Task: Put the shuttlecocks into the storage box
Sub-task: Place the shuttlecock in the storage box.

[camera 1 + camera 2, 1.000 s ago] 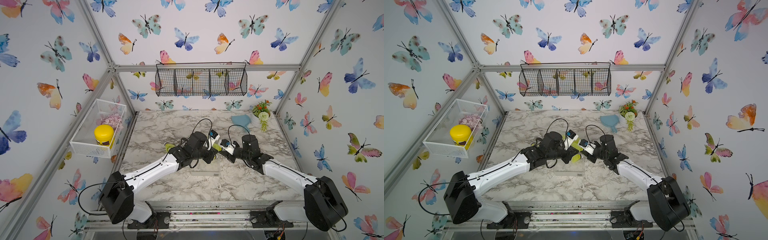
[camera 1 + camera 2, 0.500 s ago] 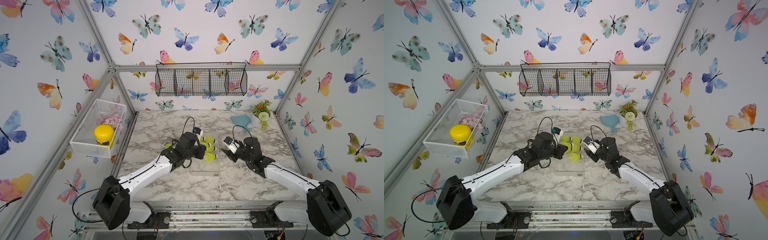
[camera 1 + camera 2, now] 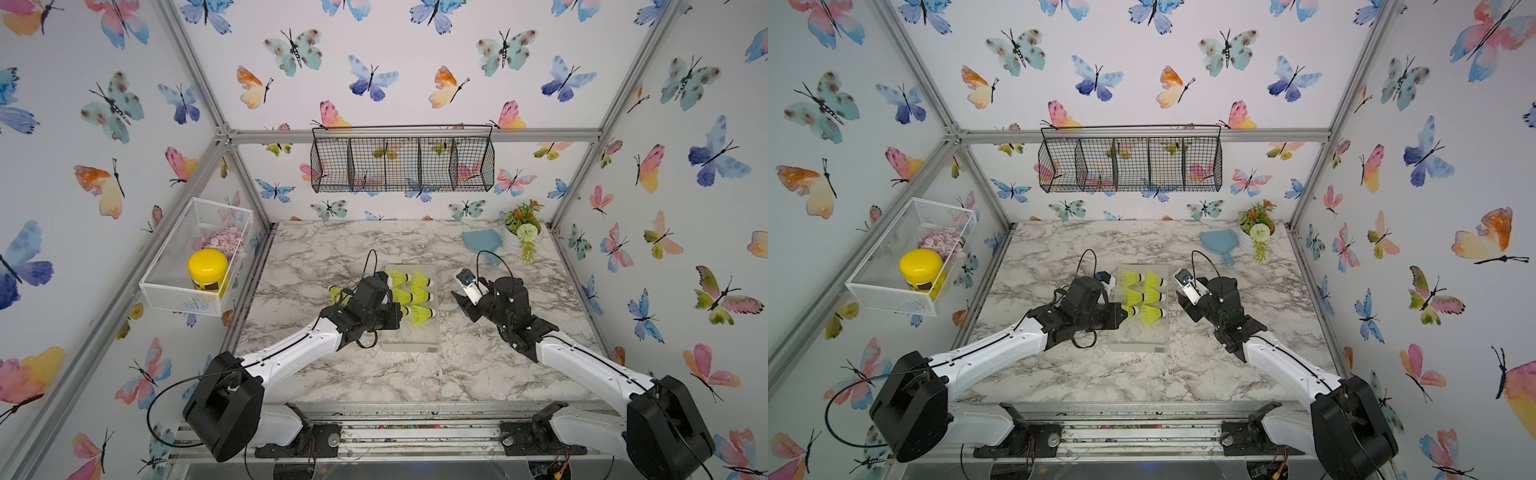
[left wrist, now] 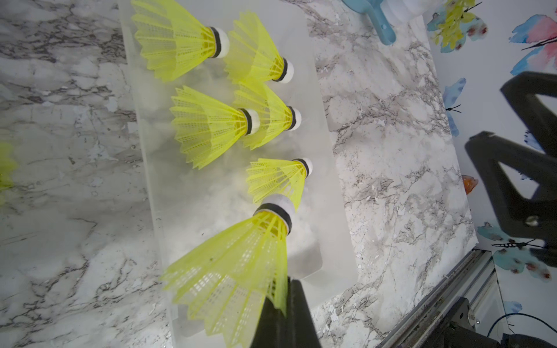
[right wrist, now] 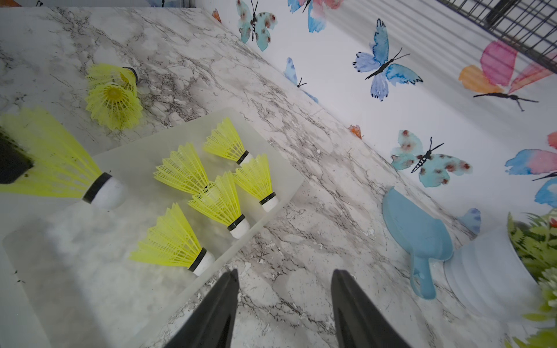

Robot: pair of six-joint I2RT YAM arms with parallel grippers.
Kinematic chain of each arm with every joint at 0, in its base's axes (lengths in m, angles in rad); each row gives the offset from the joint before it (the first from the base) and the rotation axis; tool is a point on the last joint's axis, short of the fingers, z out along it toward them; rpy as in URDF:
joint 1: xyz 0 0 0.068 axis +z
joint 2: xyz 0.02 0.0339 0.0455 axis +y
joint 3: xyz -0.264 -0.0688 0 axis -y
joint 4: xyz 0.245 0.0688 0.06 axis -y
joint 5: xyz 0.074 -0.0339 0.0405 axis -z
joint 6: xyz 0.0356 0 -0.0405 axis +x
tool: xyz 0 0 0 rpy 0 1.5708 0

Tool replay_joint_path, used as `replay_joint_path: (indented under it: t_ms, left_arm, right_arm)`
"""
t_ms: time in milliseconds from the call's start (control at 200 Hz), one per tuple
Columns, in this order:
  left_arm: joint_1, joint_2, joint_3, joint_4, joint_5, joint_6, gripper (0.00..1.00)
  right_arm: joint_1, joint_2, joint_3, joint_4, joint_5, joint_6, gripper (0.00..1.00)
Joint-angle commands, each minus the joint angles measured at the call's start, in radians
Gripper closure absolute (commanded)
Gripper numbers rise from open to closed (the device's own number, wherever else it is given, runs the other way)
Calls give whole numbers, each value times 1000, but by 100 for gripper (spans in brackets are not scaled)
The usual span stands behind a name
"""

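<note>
Left wrist view: looks like mid-placement of the sixth piece. Left claw (image 4: 280, 293) clamped on the skirt edge of one shuttlecock (image 4: 241, 265), hanging above the left long wall of the storage box (image 4: 196, 211), white tip reaching in over the box floor. Five shuttlecocks (image 4: 208, 126) lying inside the box, bunched toward the end opposite its label (image 3: 432, 350), tips toward the right long wall; label end bare. Next, probably: carry further in over the bare half of the box, lower, then release. Calls for care not to clip the nearest boxed one, just beyond the held tip. Right claw (image 5: 283, 274) with jaws apart, holding nothing, just beside the box's right long wall, above the surface (image 5: 301, 211). Two more shuttlecocks (image 5: 111, 96) loose on the surface beyond the box's left long wall, touching each other. Leaves three to box, counting the held one.
</note>
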Motion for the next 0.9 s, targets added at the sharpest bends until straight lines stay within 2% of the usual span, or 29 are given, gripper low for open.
replay_joint_path:
  t_ms: [0,130,370,896]
  left_arm:
    - [44,12,-33,46,102,-12,100]
    - [60,52,-26,71,174,23,100]
    - [70,116,-3,93,228,51,100]
    - [99,252,49,146,288,75,100]
  right_arm:
    - [1,-13,4,-13,21,19,44]
    - [1,-7,10,-18,18,21,44]
    - [1,4,6,-26,31,21,44]
    - [1,0,-8,-38,36,27,44]
